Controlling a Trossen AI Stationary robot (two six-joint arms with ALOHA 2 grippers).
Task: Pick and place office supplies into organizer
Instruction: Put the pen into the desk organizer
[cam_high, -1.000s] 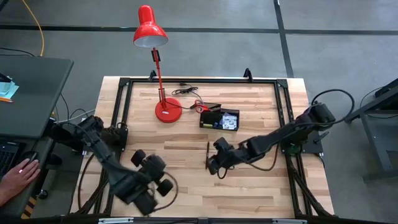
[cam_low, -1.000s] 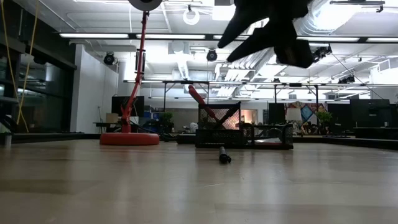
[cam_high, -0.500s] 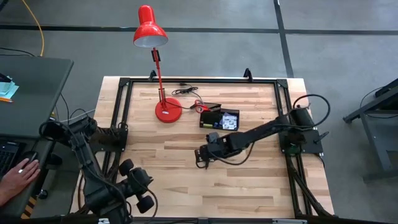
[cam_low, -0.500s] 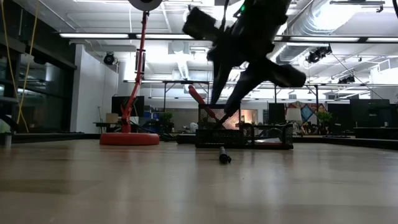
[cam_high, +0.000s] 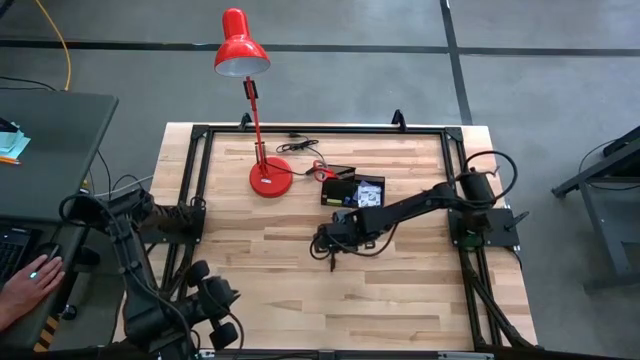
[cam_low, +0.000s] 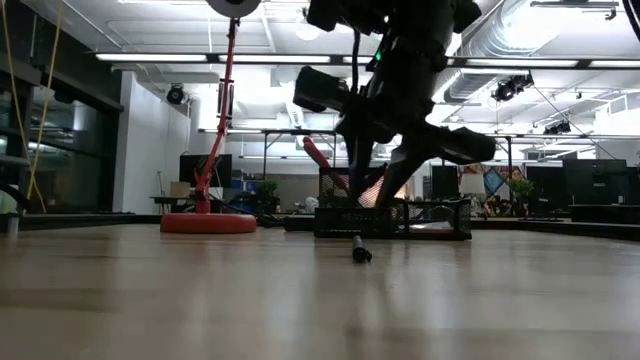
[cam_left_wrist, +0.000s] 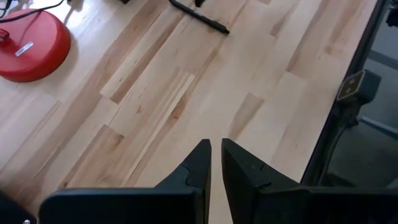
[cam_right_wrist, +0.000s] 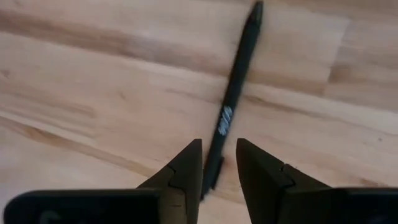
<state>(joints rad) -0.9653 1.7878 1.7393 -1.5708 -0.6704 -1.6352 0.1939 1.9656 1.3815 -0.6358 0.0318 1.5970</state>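
Note:
One black pen (cam_right_wrist: 233, 93) lies flat on the wood table, seen end-on in the low view (cam_low: 360, 250). My right gripper (cam_right_wrist: 217, 146) hangs open just above it near the table's middle (cam_high: 326, 248), pointing steeply down, one finger on either side of the pen's near end, clear of it. The black organizer (cam_high: 352, 192) stands behind it, with red scissors handles (cam_low: 325, 165) sticking up at its left end. My left gripper (cam_left_wrist: 216, 144) is shut on nothing, raised by the table's near left corner (cam_high: 215, 305).
The red desk lamp stands on its round base (cam_high: 270, 178) at the far left of the organizer, with its cord behind. A black frame (cam_high: 190, 180) rims the table. A person's hand (cam_high: 25, 282) rests on a desk off the left side.
My right gripper has rolled its wrist and come down over the pen, so its fingers now straddle it. My left arm has swung back toward the near left corner. The pen has stayed where it was.

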